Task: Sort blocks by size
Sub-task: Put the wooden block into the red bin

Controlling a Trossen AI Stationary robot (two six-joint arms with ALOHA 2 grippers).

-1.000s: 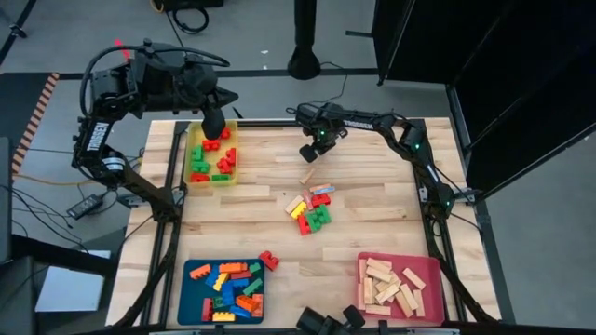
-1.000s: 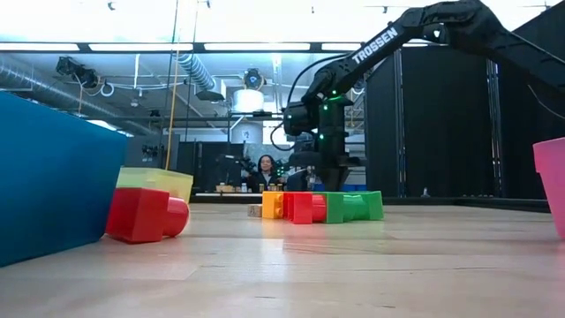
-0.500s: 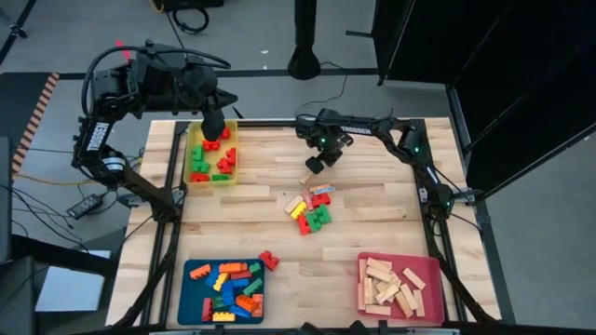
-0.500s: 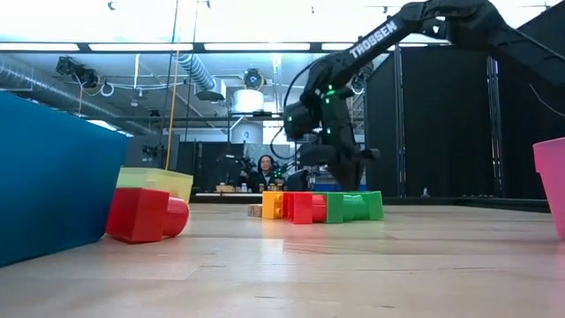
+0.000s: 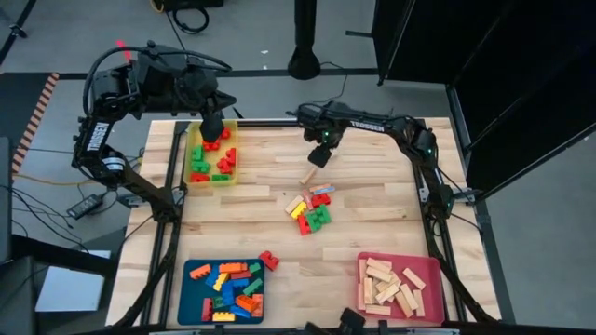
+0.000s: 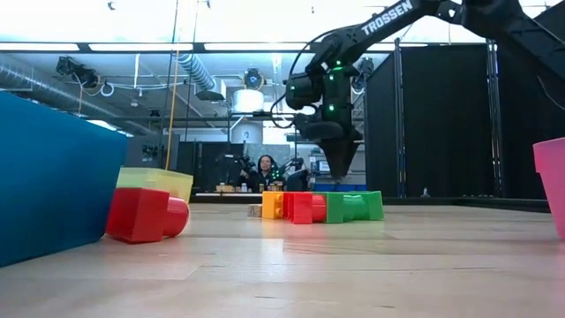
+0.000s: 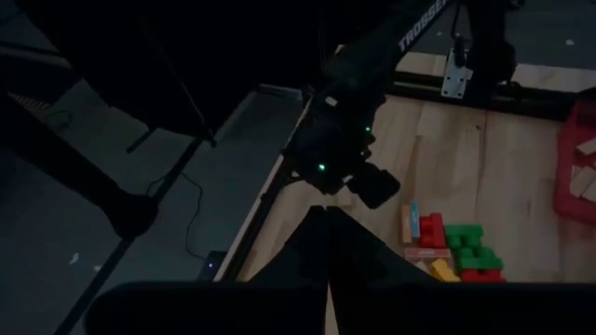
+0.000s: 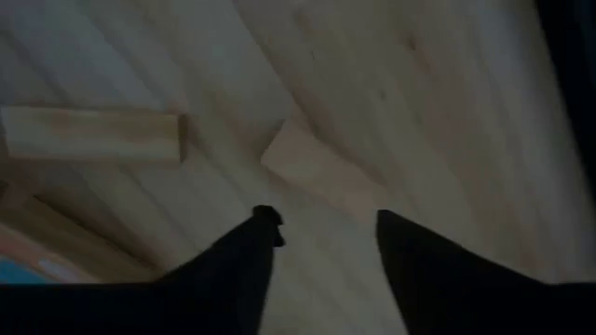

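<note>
My left tool (image 5: pixel 212 124) hangs clenched and empty over the yellow tray (image 5: pixel 213 154) of red and green bricks at the worktop's (image 5: pixel 261 223) far left corner. My right tool (image 5: pixel 319 156) hovers near the far edge with its fingers (image 8: pixel 244 270) parted, grasping nothing. Just beneath it a pale wooden bar (image 5: pixel 309 175) lies on the worktop. Nearer than that sits the loose cluster of mixed blocks (image 5: pixel 310 209). The blue tray (image 5: pixel 223 288) and the pink tray (image 5: pixel 399 286) stand at the near edge.
</note>
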